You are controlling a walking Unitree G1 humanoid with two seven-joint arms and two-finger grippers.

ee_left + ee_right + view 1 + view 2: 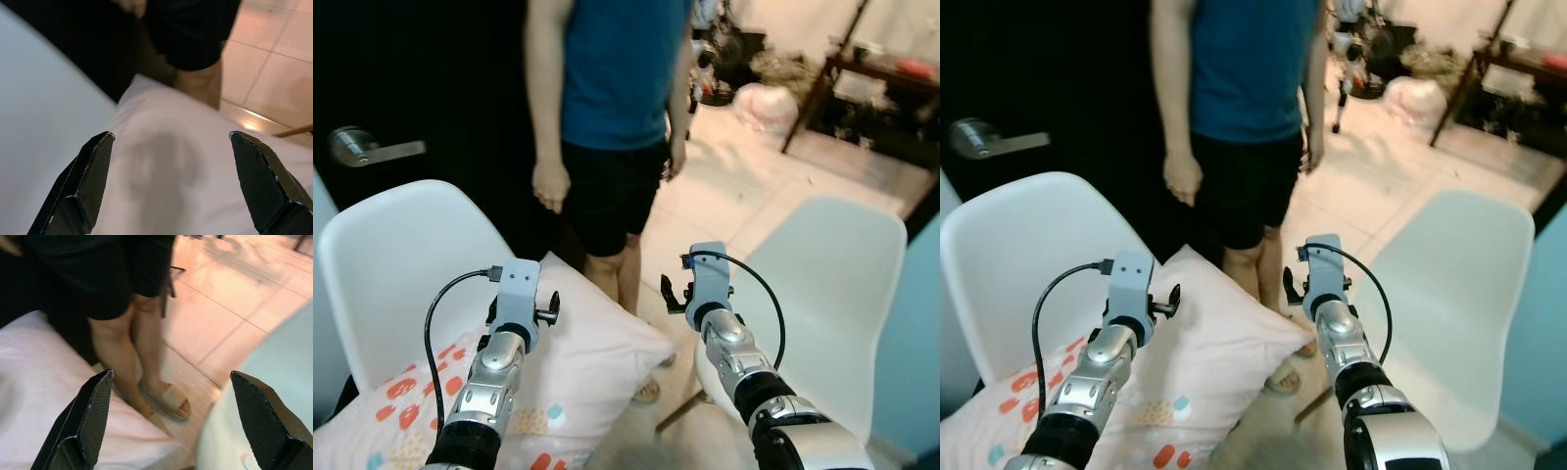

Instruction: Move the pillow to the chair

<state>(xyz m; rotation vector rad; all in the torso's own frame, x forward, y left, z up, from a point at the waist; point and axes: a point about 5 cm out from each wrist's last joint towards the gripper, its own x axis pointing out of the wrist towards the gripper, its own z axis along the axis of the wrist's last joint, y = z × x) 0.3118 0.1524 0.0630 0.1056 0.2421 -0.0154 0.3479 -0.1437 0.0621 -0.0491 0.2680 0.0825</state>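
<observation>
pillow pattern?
The pillow is pale pink-white with scattered red-orange and teal patches near one end; clearest in the left eye view.

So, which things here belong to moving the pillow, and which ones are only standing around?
Belong to the job:
- pillow, lying on the left white chair
- right white chair
- left claw, open above the pillow
- right claw, open

Only around:
- person standing behind the chairs
- door handle
- dark shelf

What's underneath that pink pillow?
The pillow lies on the left white chair, whose backrest rises behind it. The seat itself is covered by the pillow. One corner juts over the tiled floor.
</observation>
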